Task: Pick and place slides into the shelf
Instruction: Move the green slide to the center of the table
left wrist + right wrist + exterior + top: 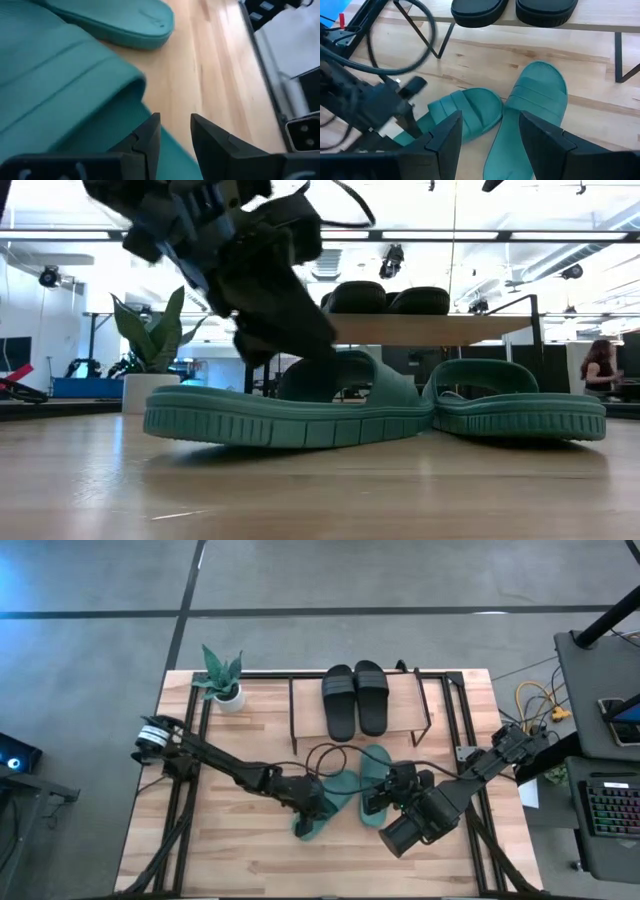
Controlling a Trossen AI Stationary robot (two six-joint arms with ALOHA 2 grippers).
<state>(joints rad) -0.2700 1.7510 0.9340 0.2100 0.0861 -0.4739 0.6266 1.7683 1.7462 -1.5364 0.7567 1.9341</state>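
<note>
Wooden tabletop [230,850], frame centre: left gripper [175,131] half-open over one teal slide [322,808]; right gripper [487,135] part-open above the other teal slide [530,107]; black slides [354,697] on shelf [425,705].

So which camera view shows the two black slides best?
The high view: both black slides lie whole, side by side on the shelf top. The low view shows only their rounded ends above the board. The right wrist view cuts them off at the picture edge. The left wrist view shows none.
</note>
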